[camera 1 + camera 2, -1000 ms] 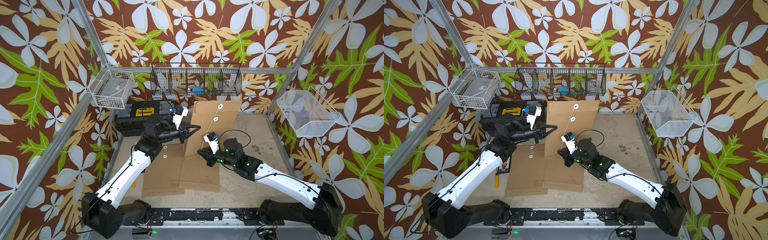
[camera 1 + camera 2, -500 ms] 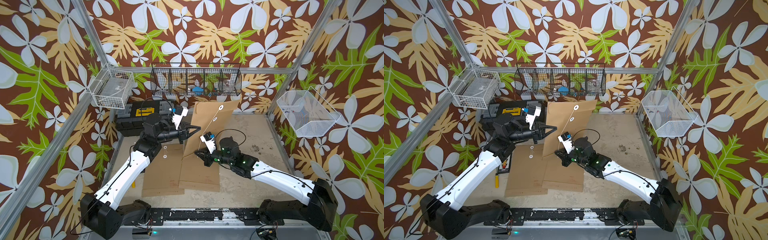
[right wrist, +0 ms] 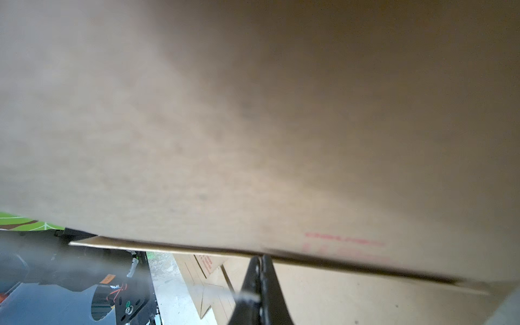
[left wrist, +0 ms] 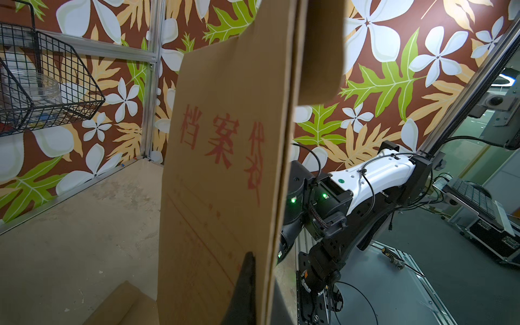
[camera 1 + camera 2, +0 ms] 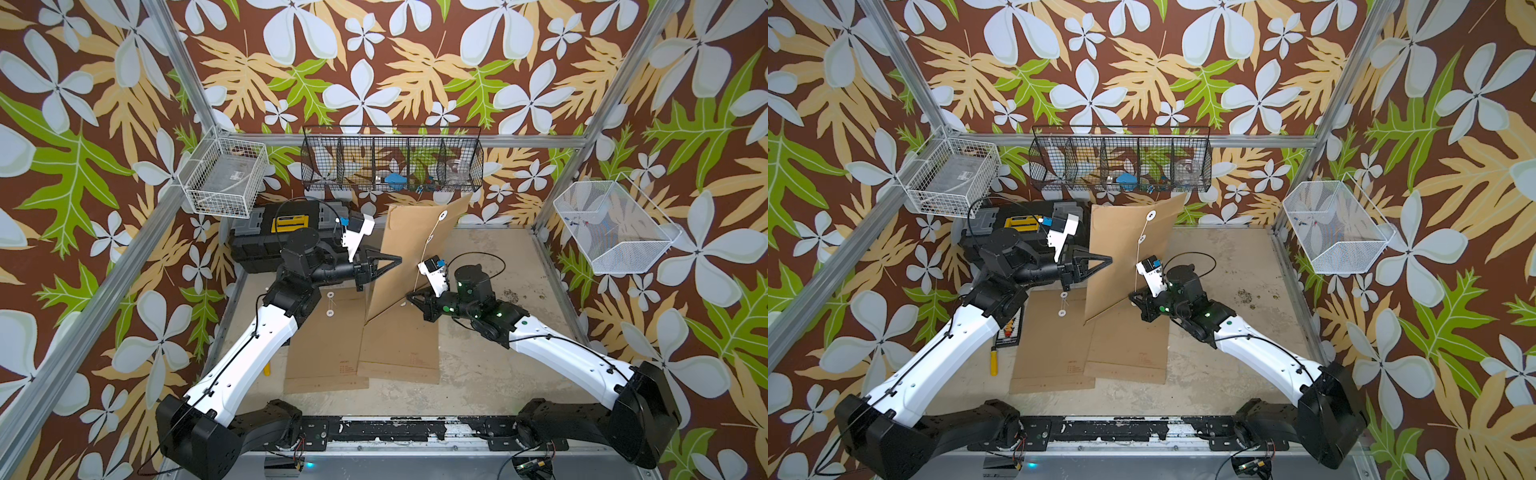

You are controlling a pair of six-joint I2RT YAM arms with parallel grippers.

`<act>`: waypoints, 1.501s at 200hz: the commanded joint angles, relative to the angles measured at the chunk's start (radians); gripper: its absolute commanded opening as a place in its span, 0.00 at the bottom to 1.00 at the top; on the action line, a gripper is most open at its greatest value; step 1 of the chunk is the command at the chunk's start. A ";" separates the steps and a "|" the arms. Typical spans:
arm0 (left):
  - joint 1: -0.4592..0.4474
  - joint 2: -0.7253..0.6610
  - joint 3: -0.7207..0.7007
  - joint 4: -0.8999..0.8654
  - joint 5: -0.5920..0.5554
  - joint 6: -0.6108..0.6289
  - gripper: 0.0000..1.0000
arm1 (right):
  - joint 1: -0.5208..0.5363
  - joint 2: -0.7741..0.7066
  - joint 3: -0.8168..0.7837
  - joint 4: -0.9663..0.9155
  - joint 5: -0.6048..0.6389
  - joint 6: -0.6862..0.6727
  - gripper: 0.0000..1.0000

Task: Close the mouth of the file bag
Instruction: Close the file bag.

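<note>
A brown paper file bag (image 5: 409, 232) (image 5: 1121, 249) stands upright over the table, its printed side facing the left wrist camera (image 4: 225, 168). My left gripper (image 5: 398, 259) (image 5: 1109, 260) (image 4: 260, 256) is shut on the bag's side edge; one dark finger (image 4: 247, 275) lies against the paper. A white string (image 5: 424, 262) (image 5: 1137, 266) runs down from the round disc (image 5: 442, 215) on the flap. My right gripper (image 5: 409, 296) (image 5: 1131, 297) (image 3: 260, 257) is shut on the string (image 3: 247, 295), just below the bag's lower edge (image 3: 253, 112).
Two more file bags (image 5: 326, 345) (image 5: 399, 345) lie flat on the table under the arms. A black toolbox (image 5: 282, 232) sits at the back left. A black wire basket (image 5: 390, 162) and white baskets (image 5: 224, 183) (image 5: 611, 224) hang on the walls. A yellow-handled tool (image 5: 993, 361) lies left.
The upright bag has twisted, so its face looks narrower and its top right corner stands higher. My right gripper shifted left, then back right, still holding the string. The left gripper barely moved.
</note>
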 commanded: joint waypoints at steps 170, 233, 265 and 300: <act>0.057 -0.027 -0.081 0.043 0.035 -0.079 0.00 | -0.160 -0.125 0.134 -0.255 0.418 -0.052 0.00; 0.060 -0.026 -0.093 0.052 0.030 -0.089 0.00 | -0.162 -0.153 0.163 -0.269 0.464 -0.055 0.00; 0.061 -0.024 -0.100 0.044 0.031 -0.081 0.00 | -0.161 -0.163 0.193 -0.300 0.521 -0.074 0.00; 0.063 -0.024 -0.105 0.043 0.028 -0.080 0.00 | -0.161 -0.182 0.208 -0.311 0.570 -0.081 0.00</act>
